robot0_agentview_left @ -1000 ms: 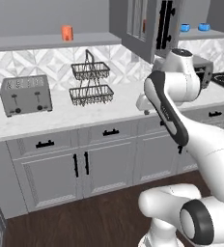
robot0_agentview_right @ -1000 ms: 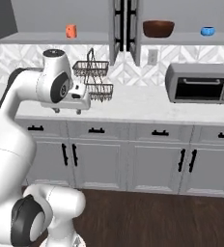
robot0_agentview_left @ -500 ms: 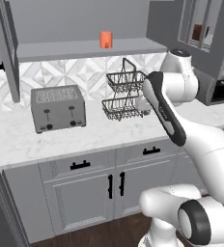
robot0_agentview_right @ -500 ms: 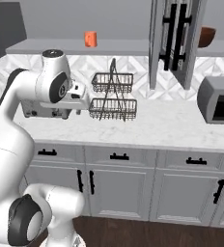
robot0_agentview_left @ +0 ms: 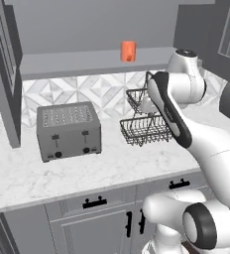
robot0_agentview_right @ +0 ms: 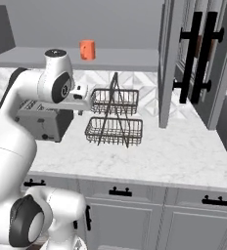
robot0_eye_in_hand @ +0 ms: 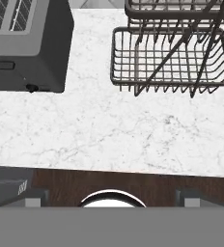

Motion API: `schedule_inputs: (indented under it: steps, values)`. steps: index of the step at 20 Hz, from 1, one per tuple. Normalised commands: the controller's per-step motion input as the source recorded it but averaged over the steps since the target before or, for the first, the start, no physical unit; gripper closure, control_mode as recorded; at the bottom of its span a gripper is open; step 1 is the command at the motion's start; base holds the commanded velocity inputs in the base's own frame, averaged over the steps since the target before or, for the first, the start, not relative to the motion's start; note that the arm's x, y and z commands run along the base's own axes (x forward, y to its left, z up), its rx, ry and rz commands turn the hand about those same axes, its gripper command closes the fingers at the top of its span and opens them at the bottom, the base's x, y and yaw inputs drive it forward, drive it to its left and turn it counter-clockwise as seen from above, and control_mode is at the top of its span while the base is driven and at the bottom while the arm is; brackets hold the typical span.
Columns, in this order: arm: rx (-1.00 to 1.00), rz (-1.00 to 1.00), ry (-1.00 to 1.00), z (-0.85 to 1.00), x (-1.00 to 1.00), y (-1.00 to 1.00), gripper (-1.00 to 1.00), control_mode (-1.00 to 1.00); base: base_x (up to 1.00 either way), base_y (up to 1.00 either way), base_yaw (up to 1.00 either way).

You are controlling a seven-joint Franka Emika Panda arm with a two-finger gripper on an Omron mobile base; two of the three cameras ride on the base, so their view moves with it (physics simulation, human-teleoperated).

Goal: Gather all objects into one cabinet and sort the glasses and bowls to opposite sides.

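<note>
On the far left of the left base view a dark grey cabinet door (robot0_agentview_left: 7, 74) hangs open over the white marble counter (robot0_agentview_left: 87, 173); beside it a grey toaster (robot0_agentview_left: 69, 131) stands on the counter; above, the small orange-red vessel (robot0_agentview_left: 128, 51) sits upright on the flat grey shelf (robot0_agentview_left: 87, 62) of the cabinet, alone there; right of the toaster stands a 2-tier dark wire rack (robot0_agentview_left: 144, 119), with the white arm's hand just beside its upper basket; in the hand view both fingertips (robot0_eye_in_hand: 32, 197) stand wide apart, gripper (robot0_eye_in_hand: 111, 198) released, grasping nothing, aimed down at the counter.
</note>
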Motion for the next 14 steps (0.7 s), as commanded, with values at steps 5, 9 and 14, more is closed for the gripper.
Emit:
schedule_inputs:
  steps: [5, 9, 14]
  values:
    - [0.00, 0.00, 0.00, 0.00, 0.00, 0.00, -1.00, 1.00, 0.36, 0.12, 0.06]
    - [0.00, 0.00, 0.00, 0.00, 0.00, 0.00, -1.00, 1.00, 0.00, 0.00, 0.00]
    - [0.00, 0.00, 0.00, 0.00, 0.00, 0.00, -1.00, 1.00, 0.04, 0.00, 0.00]
